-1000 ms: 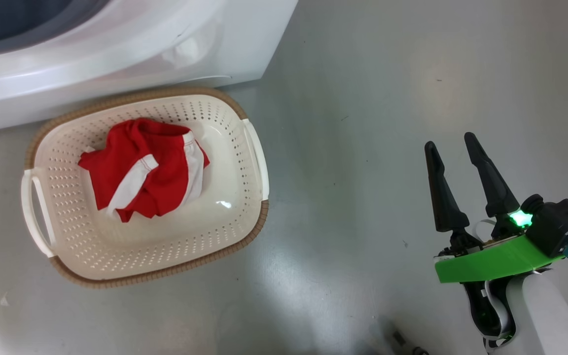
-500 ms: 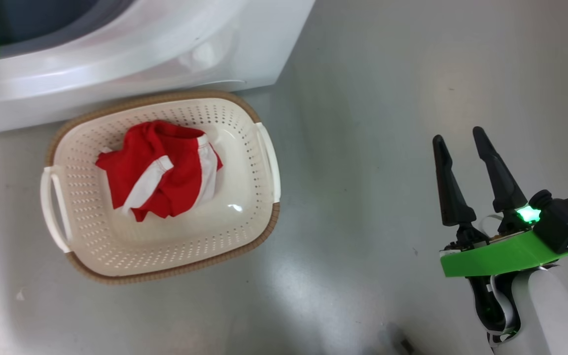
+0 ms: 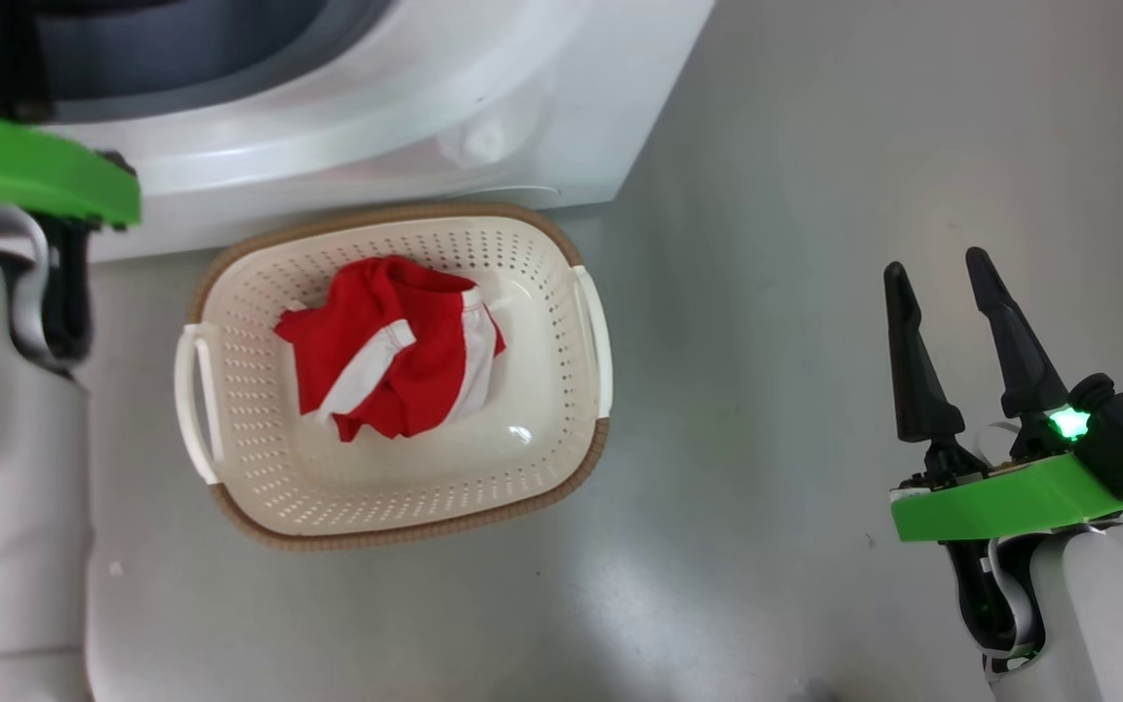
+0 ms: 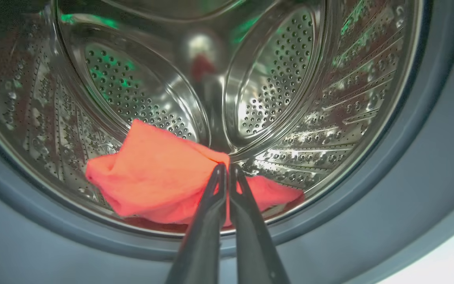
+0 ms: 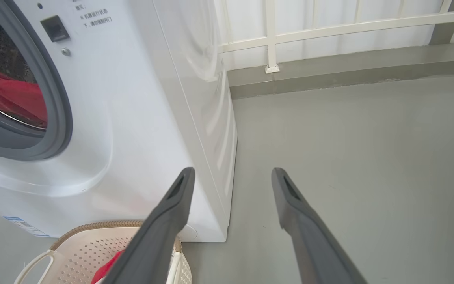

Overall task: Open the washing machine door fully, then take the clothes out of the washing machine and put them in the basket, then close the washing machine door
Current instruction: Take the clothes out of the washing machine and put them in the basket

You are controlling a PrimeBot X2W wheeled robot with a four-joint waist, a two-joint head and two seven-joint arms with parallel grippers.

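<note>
- The left gripper [image 4: 225,170] reaches into the steel drum [image 4: 298,79] of the washing machine [image 3: 484,78]
- Its fingers are pressed together, tips meeting at a raised fold of the red garment [image 4: 156,177]; they seem to pinch it, though the contact itself is hard to make out
- That garment lies low in the drum, just behind the grey gasket [image 4: 428,157]
- The right gripper [image 3: 934,261] hangs over the floor [image 3: 766,292], well apart from the basket [image 3: 561,468], fingers spread wide and holding nothing
- The basket stands just before the machine, with a red-and-white garment [image 3: 396,351] bunched inside
</note>
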